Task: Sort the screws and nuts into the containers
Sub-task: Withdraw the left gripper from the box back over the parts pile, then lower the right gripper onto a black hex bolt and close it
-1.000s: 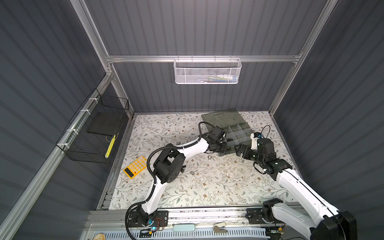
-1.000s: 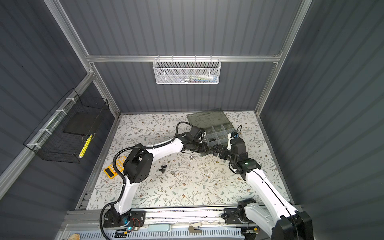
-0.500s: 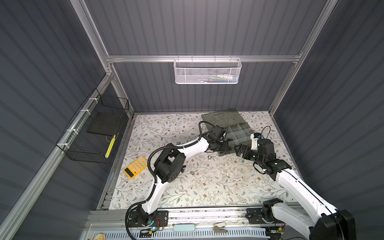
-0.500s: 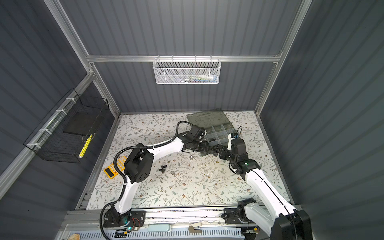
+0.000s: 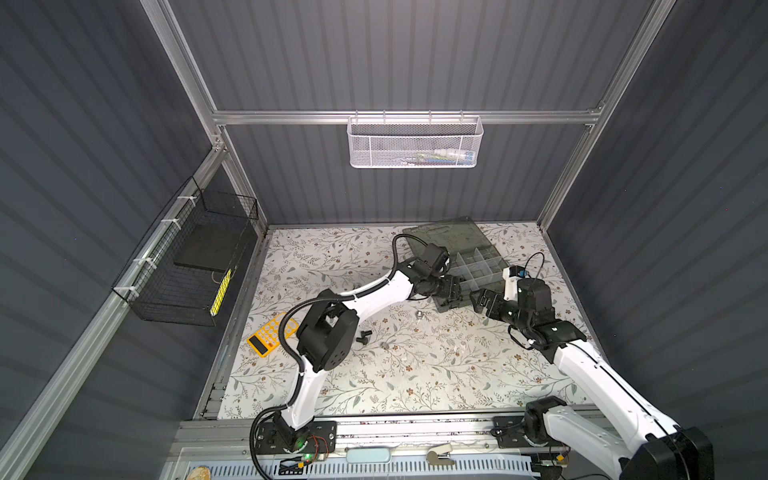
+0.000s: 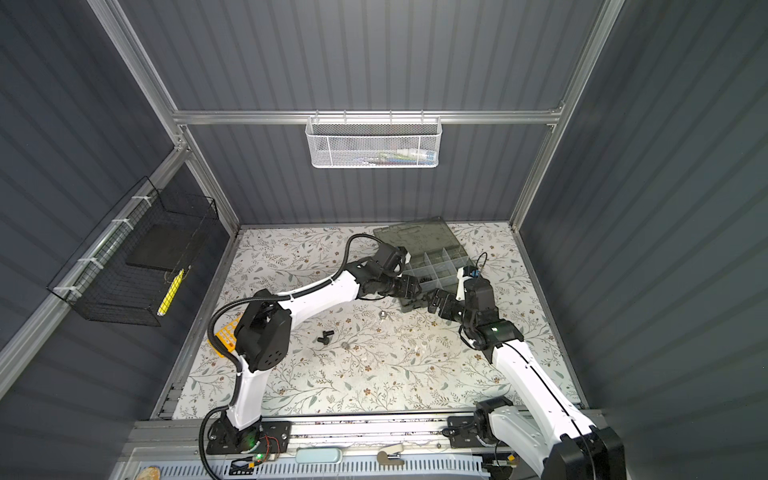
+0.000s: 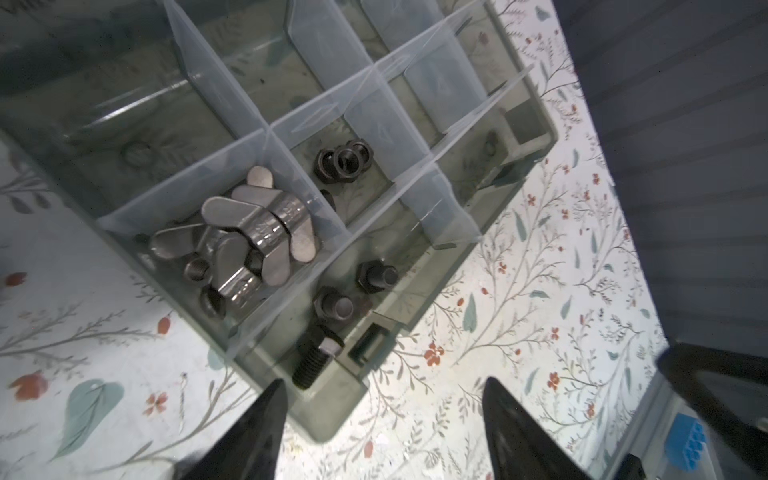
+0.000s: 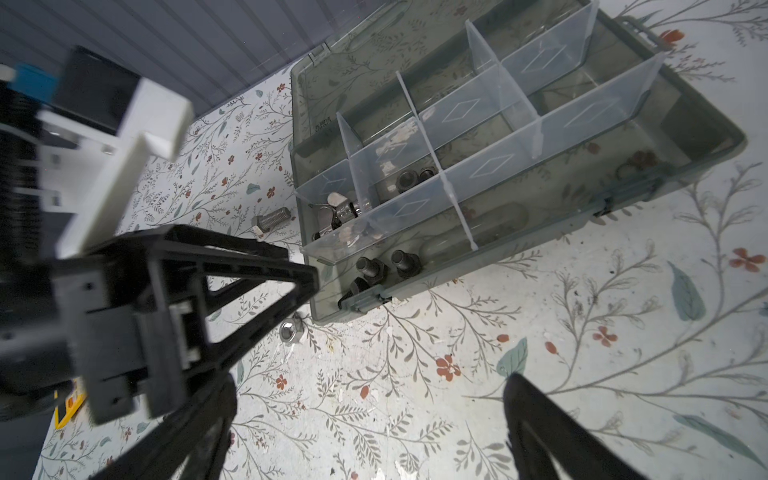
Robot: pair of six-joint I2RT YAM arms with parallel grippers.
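Since my left and right jaws gape empty, crowded at the translucent grey-green plastic organizer case (image 7: 324, 415), they could collide or shove it.

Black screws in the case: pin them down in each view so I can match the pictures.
Top view: not made out; their corner of the case sits by the left gripper.
Top view: likewise, case corner by the left gripper.
Left wrist: black screws, lower centre of the picture.
Right wrist: black screws, just left of centre.
Shared landmark: the case's pale dividers.
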